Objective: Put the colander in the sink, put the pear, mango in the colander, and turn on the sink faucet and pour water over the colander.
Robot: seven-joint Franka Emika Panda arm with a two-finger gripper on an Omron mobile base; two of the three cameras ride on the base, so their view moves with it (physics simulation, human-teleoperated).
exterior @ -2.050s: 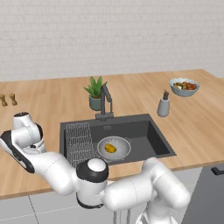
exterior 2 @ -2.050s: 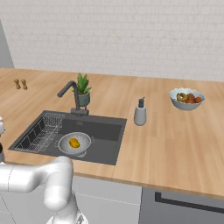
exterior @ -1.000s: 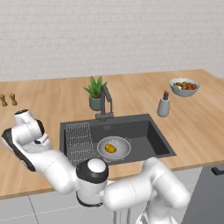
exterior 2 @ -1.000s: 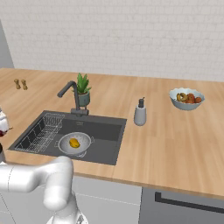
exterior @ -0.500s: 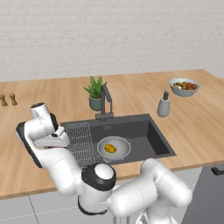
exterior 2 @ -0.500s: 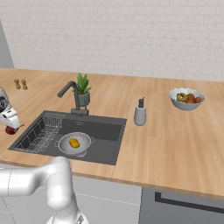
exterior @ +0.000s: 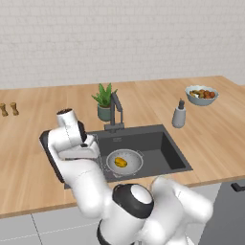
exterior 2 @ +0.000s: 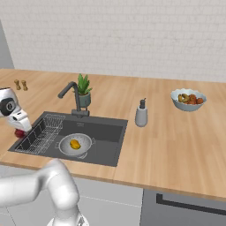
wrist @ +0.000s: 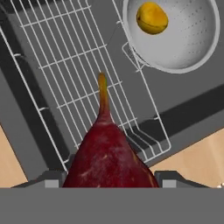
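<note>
The dark red pear (wrist: pixel 107 157) is held in my shut gripper (wrist: pixel 109 181), stem pointing ahead, above the wire rack (wrist: pixel 74 74) at the left end of the dark grey sink (exterior 2: pixel 108 132). In the right base view the gripper (exterior 2: pixel 20 130) hangs over the sink's left rim with the pear (exterior 2: pixel 19 133) below the hand. The silver colander (exterior 2: pixel 76 145) stands in the basin beside the rack, and the yellow-orange mango (exterior 2: pixel 75 144) lies inside it. Colander (wrist: pixel 183 43) and mango (wrist: pixel 152 18) sit ahead to the right in the hand view. The angular faucet (exterior 2: pixel 69 95) stands behind the basin.
A potted plant (exterior 2: pixel 83 92) stands beside the faucet. On the counter right of the sink are a grey soap bottle (exterior 2: pixel 141 114) and a pale fruit bowl (exterior 2: pixel 188 99). Two small shakers (exterior 2: pixel 20 84) stand at the far left.
The arm has swung right from the left counter, carrying the pear over the sink's rack. Colander and mango have not moved.
</note>
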